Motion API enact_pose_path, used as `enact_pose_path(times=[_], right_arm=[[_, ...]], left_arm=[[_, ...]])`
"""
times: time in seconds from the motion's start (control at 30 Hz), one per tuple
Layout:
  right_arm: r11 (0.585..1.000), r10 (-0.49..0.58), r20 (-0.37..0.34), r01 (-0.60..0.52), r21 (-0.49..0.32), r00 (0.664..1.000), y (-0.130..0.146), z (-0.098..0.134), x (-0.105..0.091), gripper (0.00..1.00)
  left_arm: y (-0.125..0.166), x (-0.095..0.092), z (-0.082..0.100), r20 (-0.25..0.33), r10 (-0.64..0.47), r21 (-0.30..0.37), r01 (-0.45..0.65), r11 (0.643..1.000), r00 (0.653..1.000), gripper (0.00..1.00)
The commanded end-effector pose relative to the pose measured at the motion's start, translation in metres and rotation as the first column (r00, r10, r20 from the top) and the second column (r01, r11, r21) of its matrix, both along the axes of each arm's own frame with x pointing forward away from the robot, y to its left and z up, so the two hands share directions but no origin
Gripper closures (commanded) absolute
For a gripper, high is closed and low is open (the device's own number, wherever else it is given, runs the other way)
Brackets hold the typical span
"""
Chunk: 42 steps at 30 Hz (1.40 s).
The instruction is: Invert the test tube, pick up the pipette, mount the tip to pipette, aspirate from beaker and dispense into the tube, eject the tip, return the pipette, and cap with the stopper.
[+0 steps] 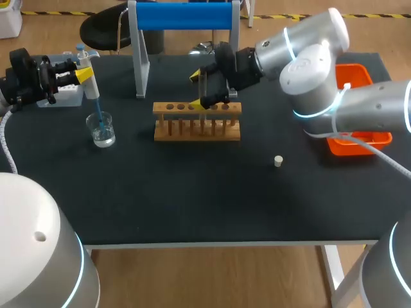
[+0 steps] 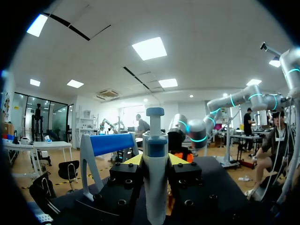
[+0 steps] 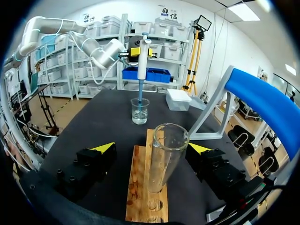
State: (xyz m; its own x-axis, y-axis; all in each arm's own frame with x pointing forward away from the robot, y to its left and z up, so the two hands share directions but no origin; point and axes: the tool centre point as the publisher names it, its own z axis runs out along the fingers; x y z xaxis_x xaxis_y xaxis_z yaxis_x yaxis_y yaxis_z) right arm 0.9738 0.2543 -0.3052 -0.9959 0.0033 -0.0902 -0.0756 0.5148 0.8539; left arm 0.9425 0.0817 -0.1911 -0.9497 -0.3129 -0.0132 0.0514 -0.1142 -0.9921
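My left gripper (image 1: 85,75) is shut on the white and blue pipette (image 1: 88,69) at the table's far left. The pipette (image 2: 154,168) stands upright between the gripper's yellow tips, and its blue tip dips into the glass beaker (image 1: 101,129) of clear liquid. The beaker (image 3: 139,110) also shows in the right wrist view, beyond the rack. My right gripper (image 1: 205,90) stands open over the wooden rack (image 1: 197,120). The test tube (image 3: 166,157) stands mouth up in the rack (image 3: 143,187), between my right gripper's (image 3: 151,149) fingers and apart from both. A small white stopper (image 1: 278,161) lies on the mat, right of the rack.
A blue-topped pipette stand (image 1: 183,17) rises behind the rack. A clear tip box (image 1: 64,90) sits at the far left under my left arm. An orange bin (image 1: 359,122) stands at the right edge beneath my right arm.
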Motion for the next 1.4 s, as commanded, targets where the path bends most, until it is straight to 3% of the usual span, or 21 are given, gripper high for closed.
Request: enact_pose_path(times=[0.03,1.4], right_arm=[[1.0,-0.005,0.002,0.005,-0.001,1.0,-0.003,-0.0004,-0.0018,0.0],[1.0,-0.007,0.011,0.007,-0.01,1.0,-0.0056,-0.0004,-0.0002,0.0]], left_arm=[[0.0009,0.0008,0.0003,0.0,-0.003,0.001,0.003,1.0,1.0,1.0],[0.0009,0.0008,0.0003,0.0,-0.003,0.001,0.003,1.0,1.0,1.0]])
